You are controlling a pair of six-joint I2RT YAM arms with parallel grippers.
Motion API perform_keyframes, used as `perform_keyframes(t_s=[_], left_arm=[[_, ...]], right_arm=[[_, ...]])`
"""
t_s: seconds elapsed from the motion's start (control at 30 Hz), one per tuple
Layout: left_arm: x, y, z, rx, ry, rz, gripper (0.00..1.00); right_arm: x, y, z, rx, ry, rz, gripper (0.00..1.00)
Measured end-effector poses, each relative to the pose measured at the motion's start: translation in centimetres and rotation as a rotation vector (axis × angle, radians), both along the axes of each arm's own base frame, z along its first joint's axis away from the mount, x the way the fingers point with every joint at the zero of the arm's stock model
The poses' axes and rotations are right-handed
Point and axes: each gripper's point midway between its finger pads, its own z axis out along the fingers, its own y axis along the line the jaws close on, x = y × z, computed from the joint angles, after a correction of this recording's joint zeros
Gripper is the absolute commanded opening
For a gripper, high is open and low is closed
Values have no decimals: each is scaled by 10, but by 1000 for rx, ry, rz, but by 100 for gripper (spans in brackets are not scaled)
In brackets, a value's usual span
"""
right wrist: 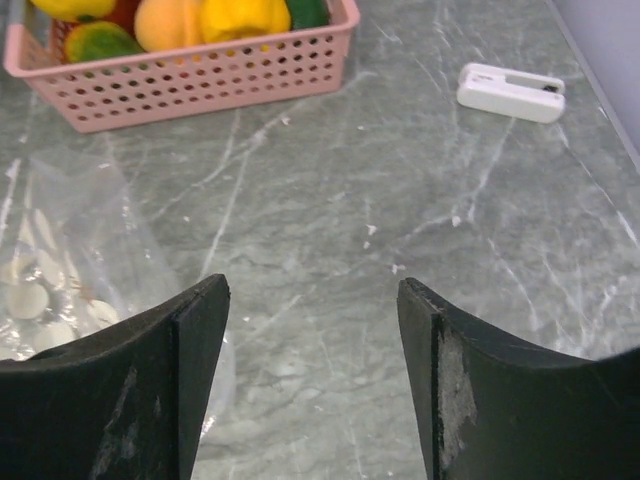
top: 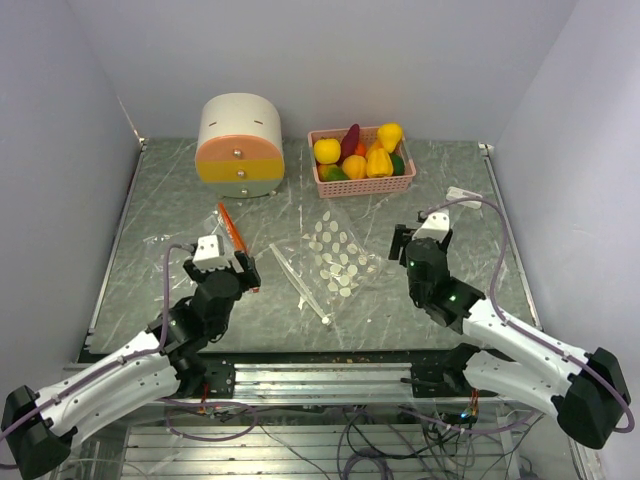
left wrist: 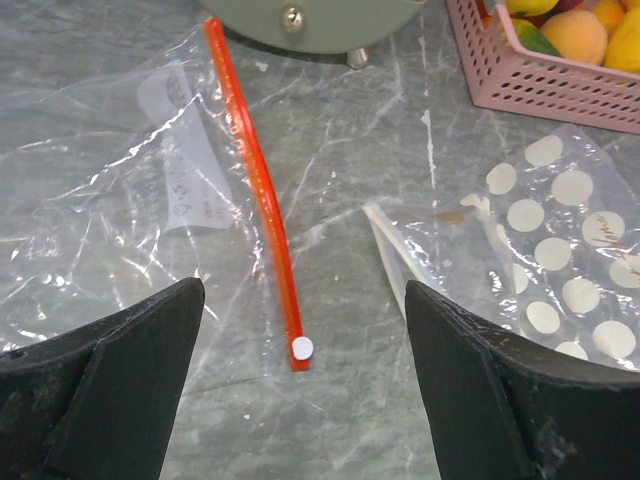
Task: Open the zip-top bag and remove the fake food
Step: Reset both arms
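Top view: food [top: 360,155] in basket [top: 364,186], bag [top: 335,255] looks empty.
My left gripper [left wrist: 303,290] and right gripper [right wrist: 312,285] spread wide, holding nothing; I think only pulling back remains.

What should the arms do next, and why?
Probably draw the left tool and the right tool back to rest. Both stand open, holding nothing. The orange-zipper bag and the dotted bag lie flat and look empty, and the fake food sits piled in the pink basket, so the job looks finished.
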Motion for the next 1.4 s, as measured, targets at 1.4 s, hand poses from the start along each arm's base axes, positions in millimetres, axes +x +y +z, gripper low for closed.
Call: perform_keyframes(t_s=[1.4], left_arm=[[-4, 25, -1, -60, -67, 116, 99]], right_arm=[[-37, -75, -65, -187, 22, -256, 78]])
